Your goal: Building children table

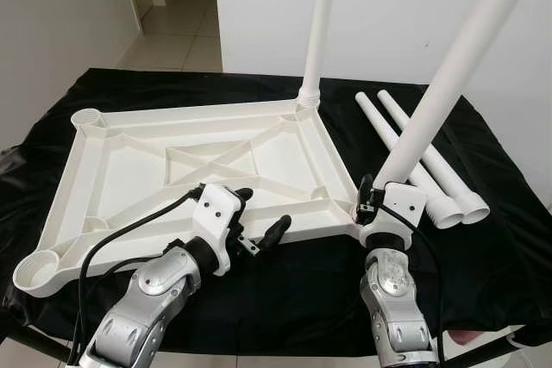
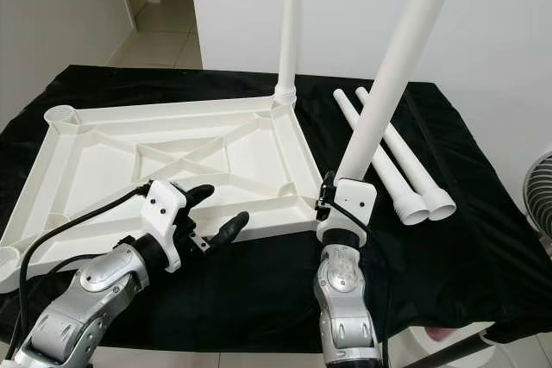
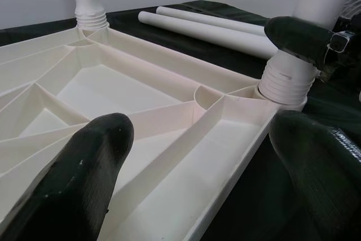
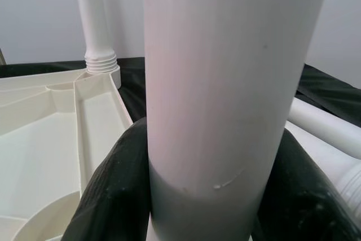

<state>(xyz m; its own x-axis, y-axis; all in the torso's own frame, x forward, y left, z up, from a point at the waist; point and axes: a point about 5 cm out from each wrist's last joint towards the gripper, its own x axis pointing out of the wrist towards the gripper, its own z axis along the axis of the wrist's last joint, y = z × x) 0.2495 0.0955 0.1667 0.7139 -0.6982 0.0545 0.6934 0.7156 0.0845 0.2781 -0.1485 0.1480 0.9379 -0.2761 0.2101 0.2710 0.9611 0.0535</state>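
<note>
A white plastic tabletop (image 1: 129,161) lies upside down on the black cloth. One white leg (image 1: 321,23) stands upright in its far right corner socket. A second leg (image 1: 448,84) rises from the near right corner, leaning to the right, its threaded base (image 3: 285,77) at the socket. My right gripper (image 1: 382,196) is shut on this leg just above the base; black fingers (image 4: 118,190) hug it on both sides. My left gripper (image 1: 259,213) is open over the tabletop's near rim, holding nothing. Two loose legs (image 1: 414,161) lie side by side to the right.
Empty sockets show at the far left corner (image 1: 86,116) and near left corner (image 1: 39,275). The black-covered table (image 1: 483,256) ends close in front of me. A white wall stands behind, a tiled hallway (image 1: 181,32) at the back left, a fan (image 2: 539,196) at the right.
</note>
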